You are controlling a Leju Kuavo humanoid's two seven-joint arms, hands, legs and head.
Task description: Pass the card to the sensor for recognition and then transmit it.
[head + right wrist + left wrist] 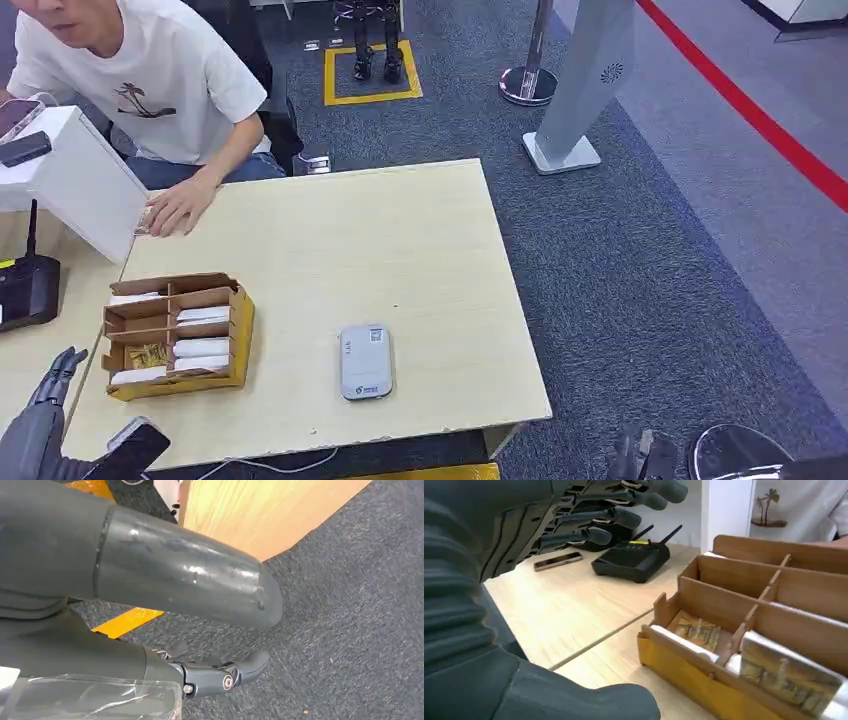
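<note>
Two hands were in play, and neither had yet taken a card. The left hand (55, 378) hovered low over the pale, smooth-grained wooden table (420, 240), its dark fingers (594, 517) spread apart and holding nothing, just short of the brown cardboard tray with yellow sides (178, 335). That open posture, I judged, suited a reach into the tray rather than a carry.

Ahead of those fingers, the tray's thin slotted dividers split it into several compartments, which kept the flat white cards (200, 349) stacked apart so that one could be lifted singly. The glossy printed card (791, 677) in the nearest compartment leaned on its divider, its raised edge offering a place to pinch. Its slick face looked likely to slip under rubbery fingertips.

Farther out from the left hand, beyond the tray, the small rounded grey plastic sensor box (366, 361) lay flat near the table's front edge, probably set within reach of either arm. A black matte router with antennas (631, 560) sat off to the hand's other side.

The right hand (220, 672) hung below the table edge over coarse grey carpet (350, 630), fingers open and extended with nothing in them.

A person in a white shirt (150, 75) rested a hand (180, 205) on the far edge, perhaps waiting to receive the card.
</note>
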